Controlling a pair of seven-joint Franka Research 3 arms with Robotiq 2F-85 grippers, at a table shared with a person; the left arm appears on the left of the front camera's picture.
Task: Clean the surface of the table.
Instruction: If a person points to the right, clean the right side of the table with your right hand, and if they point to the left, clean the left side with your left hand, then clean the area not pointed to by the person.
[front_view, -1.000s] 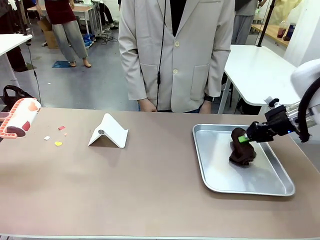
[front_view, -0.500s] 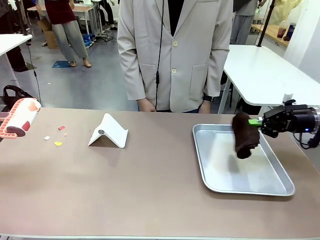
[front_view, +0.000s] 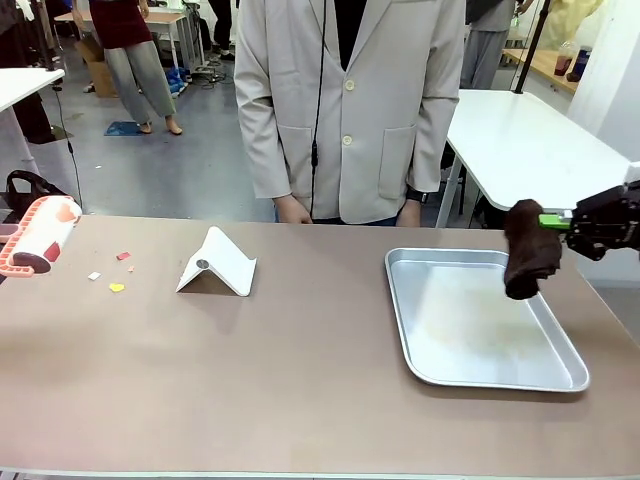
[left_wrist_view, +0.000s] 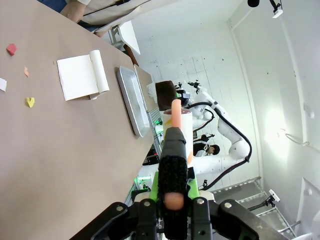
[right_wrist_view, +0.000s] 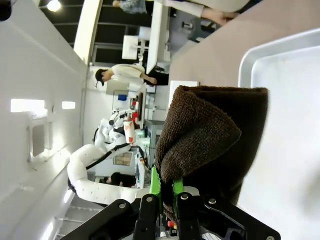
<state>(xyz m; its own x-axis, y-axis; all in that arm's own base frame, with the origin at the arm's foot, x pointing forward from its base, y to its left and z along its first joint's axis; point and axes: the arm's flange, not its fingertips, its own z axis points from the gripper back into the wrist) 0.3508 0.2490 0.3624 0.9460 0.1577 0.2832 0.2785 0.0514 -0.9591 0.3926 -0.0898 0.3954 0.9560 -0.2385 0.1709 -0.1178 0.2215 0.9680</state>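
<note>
**Right gripper** (front_view: 553, 219): clamped on a dark brown terry cloth (front_view: 526, 262), which now hangs over the far right rim of the shallow silver metal tray (front_view: 480, 381). A second ago the cloth lay bunched inside the tray.

**Left gripper** (left_wrist_view: 172, 186): closed on the handle of a coral-and-white lint roller (front_view: 40, 238) at the left edge of the broad brownish-taupe table (front_view: 250, 390).

Small coloured paper scraps (front_view: 117, 287) remain on the table, so the lift probably readies the cloth for wiping.
</note>
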